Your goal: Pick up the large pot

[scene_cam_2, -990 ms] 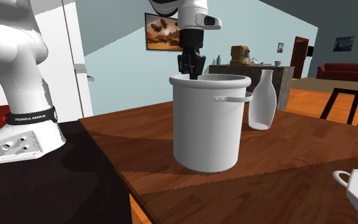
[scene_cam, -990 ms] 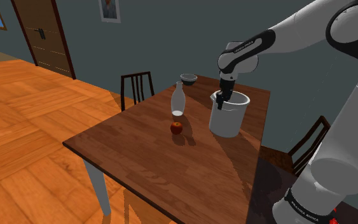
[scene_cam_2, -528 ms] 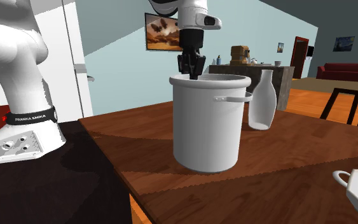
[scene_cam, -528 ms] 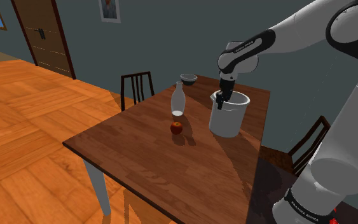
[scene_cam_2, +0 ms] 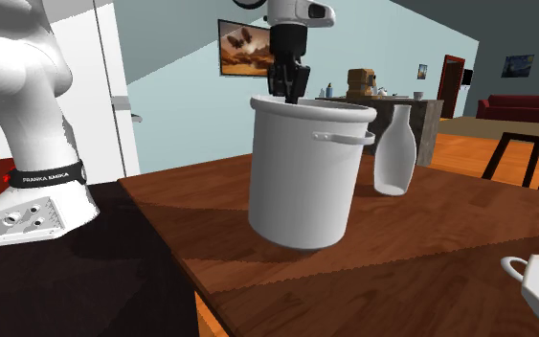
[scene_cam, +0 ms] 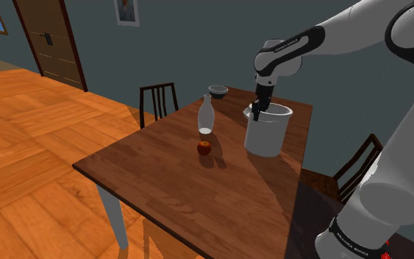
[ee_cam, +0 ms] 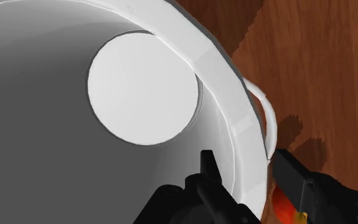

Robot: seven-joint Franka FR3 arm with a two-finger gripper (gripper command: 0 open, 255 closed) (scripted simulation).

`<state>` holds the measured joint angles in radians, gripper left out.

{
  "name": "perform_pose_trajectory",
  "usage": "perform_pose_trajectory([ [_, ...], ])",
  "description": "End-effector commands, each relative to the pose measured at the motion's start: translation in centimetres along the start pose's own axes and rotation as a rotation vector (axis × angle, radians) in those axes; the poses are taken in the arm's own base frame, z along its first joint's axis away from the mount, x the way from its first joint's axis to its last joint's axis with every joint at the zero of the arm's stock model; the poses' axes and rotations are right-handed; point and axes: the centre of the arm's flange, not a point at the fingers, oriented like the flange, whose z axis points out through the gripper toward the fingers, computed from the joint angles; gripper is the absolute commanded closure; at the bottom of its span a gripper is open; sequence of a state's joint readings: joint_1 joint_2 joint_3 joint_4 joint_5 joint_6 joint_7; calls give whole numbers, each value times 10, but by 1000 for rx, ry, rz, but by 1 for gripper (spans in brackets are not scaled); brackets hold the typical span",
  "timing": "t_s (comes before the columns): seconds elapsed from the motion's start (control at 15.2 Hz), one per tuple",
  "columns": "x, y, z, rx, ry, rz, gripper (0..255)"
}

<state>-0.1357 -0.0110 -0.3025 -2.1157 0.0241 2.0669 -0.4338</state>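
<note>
White arm [scene_cam: 345, 37] reaching down, jaws clamping pot [scene_cam: 268, 134] rim.

White arm [scene_cam: 352, 33] outstretched, claw [scene_cam_2: 286, 91] straight down, tight on pot [scene_cam_2: 301, 172] rim.

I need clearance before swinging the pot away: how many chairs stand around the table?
2. One chair stands against the table's edge, left of the bottle in the shoulder view; the other chair is at that view's right, near the arm. More may be hidden.

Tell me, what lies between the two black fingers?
The rim of the white pot, clasped by both fingers, as the wrist view shows.
</note>
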Motion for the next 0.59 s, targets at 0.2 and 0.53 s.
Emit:
perform_pose_trajectory([
  [0.2,1,-2,-31,-3,7,-1,255],
  [0.53,0,-3,-47,-3,7,-1,255],
])
